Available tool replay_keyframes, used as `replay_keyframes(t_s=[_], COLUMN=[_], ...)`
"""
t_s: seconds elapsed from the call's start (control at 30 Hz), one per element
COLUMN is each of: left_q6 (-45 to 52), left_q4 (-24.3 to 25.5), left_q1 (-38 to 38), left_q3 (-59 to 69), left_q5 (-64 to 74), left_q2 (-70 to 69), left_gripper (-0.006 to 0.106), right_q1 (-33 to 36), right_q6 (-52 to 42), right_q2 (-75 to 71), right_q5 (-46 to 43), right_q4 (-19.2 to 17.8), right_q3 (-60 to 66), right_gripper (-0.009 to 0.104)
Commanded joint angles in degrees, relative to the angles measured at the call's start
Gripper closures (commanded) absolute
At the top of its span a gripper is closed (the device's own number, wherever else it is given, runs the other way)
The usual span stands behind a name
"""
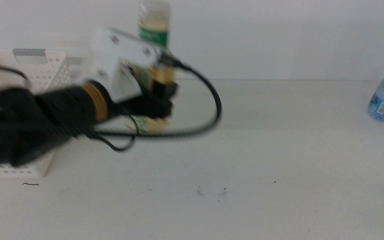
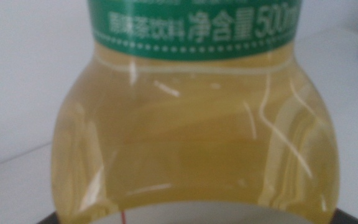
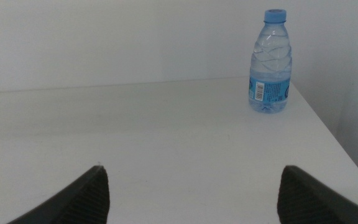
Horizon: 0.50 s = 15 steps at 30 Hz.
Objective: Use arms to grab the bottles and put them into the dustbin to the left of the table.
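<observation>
Left gripper (image 1: 153, 107) clamps the yellow-tea bottle with green-white label (image 1: 155, 27) beside the white perforated dustbin (image 1: 42, 63), not yet dropped; blue-capped clear water bottle (image 3: 270, 62) waits at the tabletop's far right corner, right gripper (image 3: 191, 193) wide open.

Yellow tea bottle (image 2: 194, 143), green-white label (image 2: 194, 22)

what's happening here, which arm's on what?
The left hand is closed on the yellow-tea bottle, holding it upright beside the white basket at the table's left end. The right hand waits open, low over the table, facing the small water bottle, which stands untouched near the right edge. Nothing shows in the basket.
</observation>
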Motion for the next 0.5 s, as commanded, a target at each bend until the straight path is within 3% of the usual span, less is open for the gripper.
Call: replay_keyframes(t_s=[0.0,0.07,0.1,0.17,0.23,0.3,0.33,0.47], left_q6=[-1.04,-0.66,2.05,15.74,36.87,48.98,51.72,52.78], left_q4=[-0.88,-3.7,-7.56,-19.11,-35.46,-47.01,-49.69,-49.99], left_q1=[0.02,0.19,1.25,4.69,9.72,14.27,16.53,24.55], left_q3=[-3.37,-6.58,-8.87,-14.21,-20.8,-26.73,-30.09,-41.82], left_q5=[6.87,13.39,18.28,27.92,37.12,44.71,49.01,61.24], left_q2=[-3.81,-5.1,-5.65,-5.66,-4.23,-2.24,-1.05,4.21], left_gripper=[0.102,0.102,0.102,0.102,0.102,0.102,0.102,0.102], right_q1=[-0.3,-0.3,-0.3,-0.3,-0.3,-0.3,-0.3,-0.3], right_q6=[-0.24,-0.24,-0.24,-0.24,-0.24,-0.24,-0.24,-0.24], right_q2=[-0.23,-0.23,-0.23,-0.23,-0.23,-0.23,-0.23,-0.23], right_q5=[-0.38,-0.38,-0.38,-0.38,-0.38,-0.38,-0.38,-0.38], right_q4=[-0.62,-0.62,-0.62,-0.62,-0.62,-0.62,-0.62,-0.62], right_q3=[0.23,0.23,0.23,0.23,0.23,0.23,0.23,0.23], right_gripper=[0.002,0.002,0.002,0.002,0.002,0.002,0.002,0.002])
